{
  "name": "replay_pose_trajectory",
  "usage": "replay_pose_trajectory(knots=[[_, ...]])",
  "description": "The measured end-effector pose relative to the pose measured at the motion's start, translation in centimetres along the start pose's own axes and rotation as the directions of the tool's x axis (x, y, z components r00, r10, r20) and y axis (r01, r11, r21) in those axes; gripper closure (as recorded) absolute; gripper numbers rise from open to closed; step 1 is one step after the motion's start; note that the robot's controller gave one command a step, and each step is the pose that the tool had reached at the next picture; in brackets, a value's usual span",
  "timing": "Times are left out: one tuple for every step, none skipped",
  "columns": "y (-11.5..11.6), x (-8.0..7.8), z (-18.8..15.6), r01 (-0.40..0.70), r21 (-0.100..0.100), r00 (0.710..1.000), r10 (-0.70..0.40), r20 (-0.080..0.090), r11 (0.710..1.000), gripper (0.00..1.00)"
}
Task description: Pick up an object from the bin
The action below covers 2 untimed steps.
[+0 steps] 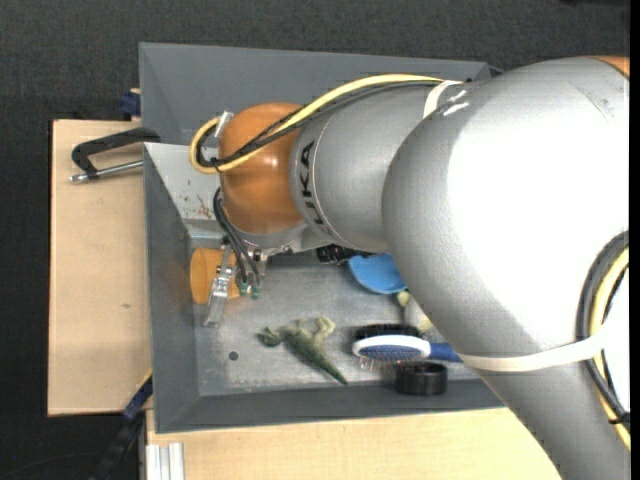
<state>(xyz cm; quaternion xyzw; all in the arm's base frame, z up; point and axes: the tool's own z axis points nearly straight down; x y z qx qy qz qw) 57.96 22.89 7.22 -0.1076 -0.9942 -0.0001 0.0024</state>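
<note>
My gripper (228, 286) hangs low in the bin's left part, under the arm's orange cover. An orange round thing (203, 274), like a small cylinder, lies right against the gripper's left side by the bin's left wall. Whether it is gripped I cannot tell. A green toy dinosaur (305, 339) lies on the bin floor just below and to the right of the gripper, apart from it.
Further right lie a blue and white brush (391, 348), a black ring (420, 377) by the front wall, and a light blue thing (377, 272) partly under the arm. The big grey arm covers the bin's right half.
</note>
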Motion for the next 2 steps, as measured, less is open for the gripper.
replay_pose_trajectory(knots=[[0.0, -0.1, -0.2, -0.001, -0.002, 1.000, 0.001, 0.003, 1.000, 1.00], [-0.2, 0.2, -13.7, -0.044, -0.010, 0.999, 0.044, 0.016, 0.999, 1.00]])
